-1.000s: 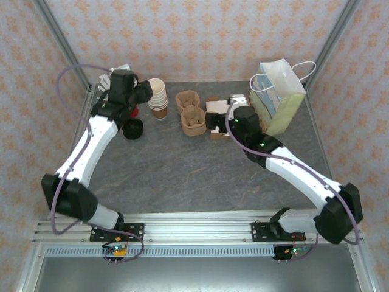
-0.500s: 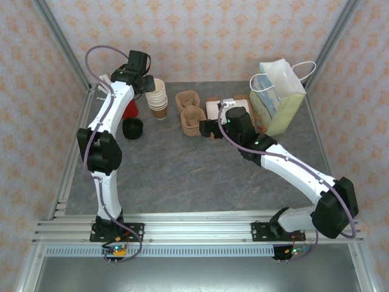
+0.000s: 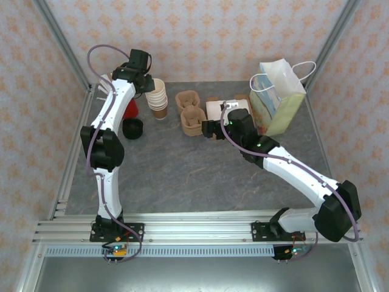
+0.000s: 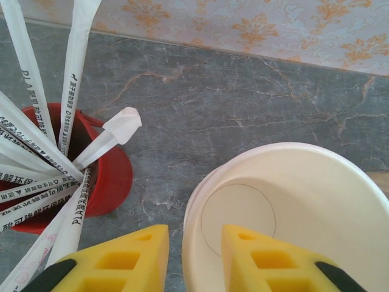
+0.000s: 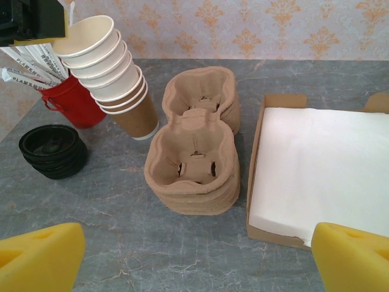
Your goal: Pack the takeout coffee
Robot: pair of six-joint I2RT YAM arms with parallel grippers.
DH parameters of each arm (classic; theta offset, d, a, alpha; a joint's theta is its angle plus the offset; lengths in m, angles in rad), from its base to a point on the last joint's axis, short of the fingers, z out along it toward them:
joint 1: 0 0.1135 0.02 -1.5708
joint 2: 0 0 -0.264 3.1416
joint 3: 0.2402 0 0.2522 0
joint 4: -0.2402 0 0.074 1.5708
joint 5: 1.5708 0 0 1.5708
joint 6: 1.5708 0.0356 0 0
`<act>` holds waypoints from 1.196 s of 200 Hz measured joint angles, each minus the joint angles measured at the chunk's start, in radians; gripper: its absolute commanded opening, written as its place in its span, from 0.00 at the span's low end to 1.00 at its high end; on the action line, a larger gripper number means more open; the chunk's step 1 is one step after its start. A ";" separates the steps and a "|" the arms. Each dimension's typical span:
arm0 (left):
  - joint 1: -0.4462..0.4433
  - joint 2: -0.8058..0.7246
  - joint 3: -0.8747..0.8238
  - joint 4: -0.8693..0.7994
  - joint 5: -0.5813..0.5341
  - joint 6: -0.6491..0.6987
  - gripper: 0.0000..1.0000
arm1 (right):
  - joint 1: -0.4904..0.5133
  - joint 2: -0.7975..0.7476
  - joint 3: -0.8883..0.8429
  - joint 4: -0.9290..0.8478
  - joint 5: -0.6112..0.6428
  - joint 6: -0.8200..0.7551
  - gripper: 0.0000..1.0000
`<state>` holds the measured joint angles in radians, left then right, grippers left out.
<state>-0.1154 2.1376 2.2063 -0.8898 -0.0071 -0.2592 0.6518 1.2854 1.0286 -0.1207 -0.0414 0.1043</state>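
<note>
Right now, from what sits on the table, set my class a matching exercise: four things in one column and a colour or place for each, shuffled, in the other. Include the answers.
Things:
1. stack of lids
2. straw holder
3. cup carriers
4. paper bag

Descriptions:
a. red
b. standing upright, far right
c. black
d. brown moulded pulp

Pairs: 1-c, 2-a, 3-d, 4-b

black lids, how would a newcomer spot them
Look to the table's far left corner, where a red pot of wrapped straws stands beside leaning paper cups. Nearer than the pot sits the lid stack: low, round and the only black thing among them.
</note>
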 measured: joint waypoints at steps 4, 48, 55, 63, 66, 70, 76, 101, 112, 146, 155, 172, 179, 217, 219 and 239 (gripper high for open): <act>0.000 0.002 0.003 -0.001 0.000 0.000 0.27 | 0.000 0.000 0.000 0.000 0.000 0.000 0.96; 0.000 0.014 0.014 -0.006 0.002 0.000 0.23 | 0.000 0.000 0.000 0.000 0.000 0.003 0.96; 0.000 0.014 0.017 -0.010 0.003 0.000 0.23 | 0.000 0.000 0.000 0.000 0.000 0.003 0.96; 0.000 0.016 0.019 -0.013 0.003 0.000 0.22 | 0.000 0.000 0.000 0.000 0.000 0.005 0.96; 0.000 0.016 0.021 -0.013 0.003 0.000 0.22 | 0.000 0.000 0.000 0.000 0.000 0.005 0.96; 0.000 0.016 0.023 -0.015 0.003 0.000 0.21 | 0.000 0.000 0.000 0.000 0.000 0.006 0.96; 0.000 0.018 0.024 -0.015 0.003 0.000 0.21 | 0.000 0.000 0.000 0.000 0.000 0.007 0.96; 0.000 0.022 0.027 -0.018 0.003 0.000 0.19 | 0.000 0.000 -0.001 0.000 0.002 0.007 0.96; 0.000 0.026 0.031 -0.021 0.003 0.000 0.19 | 0.000 0.000 -0.002 0.000 0.003 0.007 0.96; 0.007 0.030 0.032 -0.027 0.004 0.000 0.15 | 0.000 0.000 -0.004 -0.008 0.011 0.007 0.96; 0.008 0.030 0.032 -0.028 0.004 0.000 0.15 | 0.000 0.000 -0.005 -0.012 0.012 0.007 0.96; 0.011 0.030 0.032 -0.028 0.004 0.000 0.13 | 0.000 0.000 -0.006 -0.014 0.013 0.007 0.96; 0.011 0.030 0.032 -0.029 0.004 0.000 0.12 | 0.000 0.000 -0.008 -0.014 0.013 0.007 0.96; 0.011 0.030 0.037 -0.037 0.008 0.000 0.08 | 0.000 0.000 -0.009 -0.015 0.016 0.007 0.96; 0.011 0.030 0.037 -0.037 0.008 0.000 0.08 | 0.000 0.000 -0.009 -0.015 0.016 0.007 0.96; 0.011 0.030 0.042 -0.039 0.011 0.000 0.06 | 0.000 0.000 -0.009 -0.016 0.016 0.007 0.96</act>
<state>-0.1040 2.1674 2.2486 -0.9291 0.0036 -0.2592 0.6518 1.2854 1.0195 -0.1364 -0.0257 0.1112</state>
